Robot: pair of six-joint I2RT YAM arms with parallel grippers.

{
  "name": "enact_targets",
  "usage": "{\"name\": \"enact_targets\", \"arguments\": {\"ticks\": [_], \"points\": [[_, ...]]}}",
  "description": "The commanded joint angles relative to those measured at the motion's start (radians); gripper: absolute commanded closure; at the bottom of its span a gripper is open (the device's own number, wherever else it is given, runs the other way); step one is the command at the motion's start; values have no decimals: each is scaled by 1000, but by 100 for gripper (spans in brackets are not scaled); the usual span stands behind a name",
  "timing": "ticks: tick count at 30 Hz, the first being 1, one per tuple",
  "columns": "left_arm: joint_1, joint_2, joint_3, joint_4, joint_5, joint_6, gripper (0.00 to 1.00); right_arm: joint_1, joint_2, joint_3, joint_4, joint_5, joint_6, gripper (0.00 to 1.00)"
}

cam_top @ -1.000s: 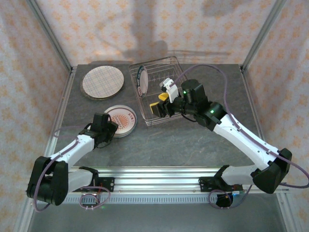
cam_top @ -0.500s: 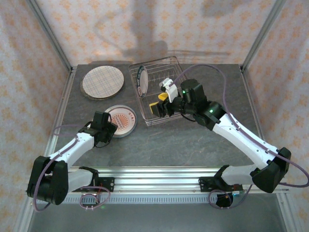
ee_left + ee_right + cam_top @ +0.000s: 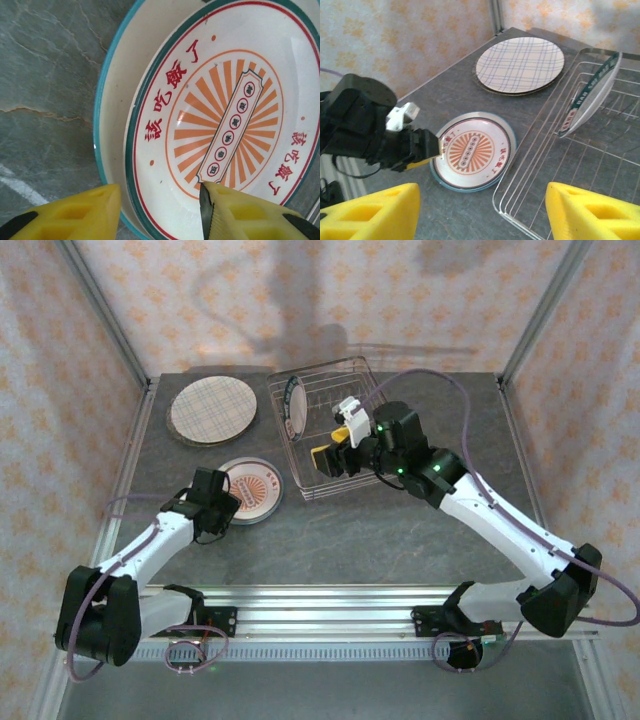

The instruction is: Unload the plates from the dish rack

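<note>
- The silver wire dish rack stands at the far middle of the grey marbled tabletop.
- One plate is left in it: a white plate with a dark green banded rim, standing on edge and tilted at the rack's far left end. The rest of the rack's wire floor is bare.
- A round beige plaid plate lies flat on the table to the left of the rack, close beside it. The brown edge of another plate shows beneath it.
- A white plate with an orange sunburst and red characters lies flat near the rack's near left corner. It rests inside a slightly larger teal-rimmed plate.
- The left gripper sits low at the near left edge of this pair. Its yellow fingers stand partly apart and astride the rims, one over the table and one over the sunburst plate. There is a clear gap between them, and they clamp nothing.
- The right gripper hangs over the near left part of the rack, pointing towards the sunburst plate. Its yellow fingers are spread wide and there is nothing between them.
</note>
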Motion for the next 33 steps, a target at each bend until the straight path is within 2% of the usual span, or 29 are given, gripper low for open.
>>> {"name": "enact_targets", "arguments": {"ticks": [1,7,11,17,22,33], "points": [[7,-38,51,-107,-76,29,49,7,33,63,-10,94,64,34],[7,-86,89,-171,-87,41,34,6,124,130,-6,247,188,40],[7,-130,139,-224,-88,62,33,6,221,202,-20,321,268,46],[7,-214,258,-304,-73,136,32,4,447,429,-138,352,364,51],[6,-276,336,-304,21,231,31,1,624,608,-227,412,396,52],[5,-413,435,-212,237,386,31,-25,932,951,-394,450,364,55]]}}
